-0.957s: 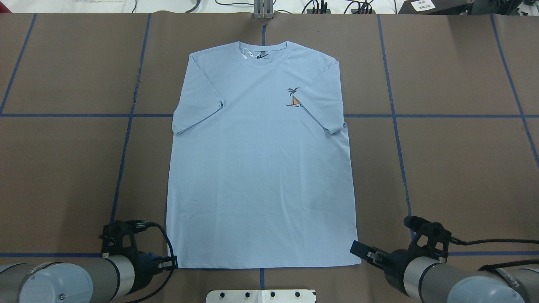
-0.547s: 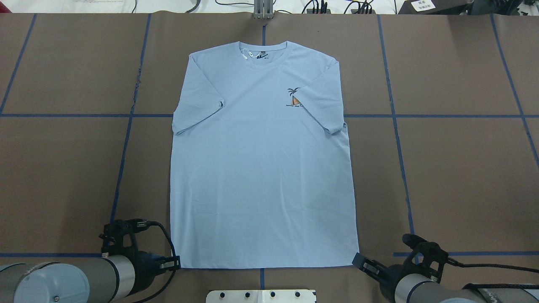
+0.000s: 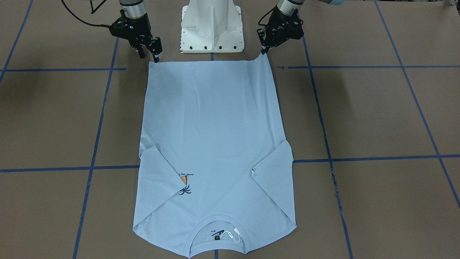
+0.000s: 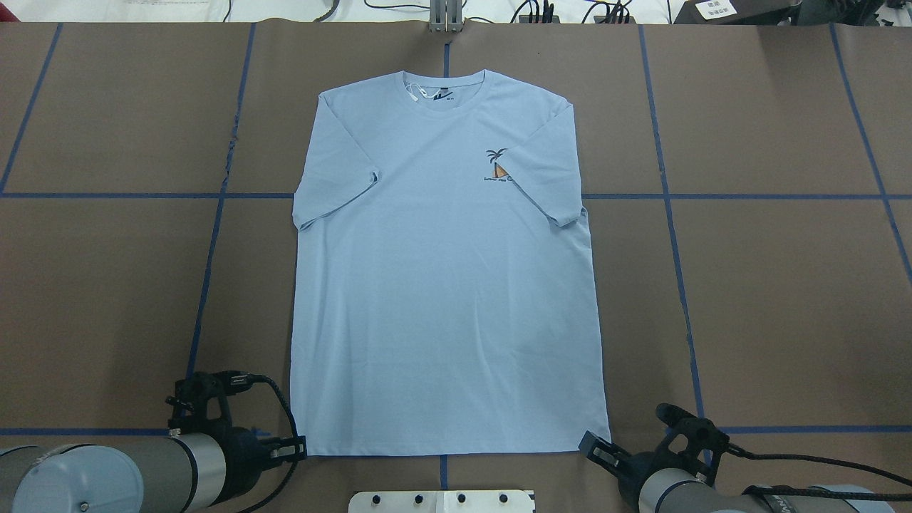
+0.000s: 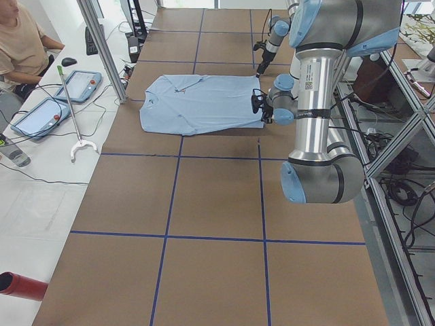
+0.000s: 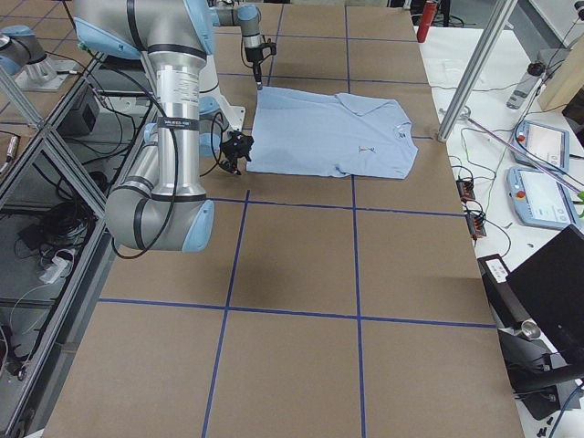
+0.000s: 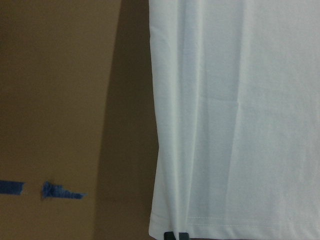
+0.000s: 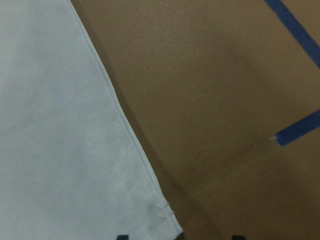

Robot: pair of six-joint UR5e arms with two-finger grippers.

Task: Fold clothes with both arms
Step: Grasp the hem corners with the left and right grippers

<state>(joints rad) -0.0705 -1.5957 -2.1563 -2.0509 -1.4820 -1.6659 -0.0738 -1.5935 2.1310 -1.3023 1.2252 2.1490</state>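
the left pincer (image 3: 264,51) is pressed together on the hem corner of the light blue t-shirt (image 4: 442,285) nearest it. in the left wrist view its dark fingertips (image 7: 176,235) sit close side by side right at the stitched hem, and from across the worktop that corner is drawn up into a small peak at the pincer's tip. the right pincer (image 3: 149,57) is spread. in the right wrist view its two fingertips (image 8: 122,236) show well apart at the bottom edge, with the other hem corner lying flat between them, and i cannot tell whether either tip touches the cloth.

the left arm (image 5: 316,102) and right arm (image 6: 178,119) both reach down low to the near edge of the brown worktop (image 4: 784,285), one on each side of the white pedestal base (image 3: 212,25).

the t-shirt lies face up and spread flat in the middle of the worktop, hem toward the robot and round neck toward the far side. both short sleeves are angled in along the body. the small palm-tree print (image 4: 498,165) sits on the chest toward the robot's right, just beside the sleeve edge, and a white tag (image 4: 417,92) lies inside the collar. blue tape lines (image 4: 670,214) cross the worktop in a grid, and the shirt covers the middle of it.
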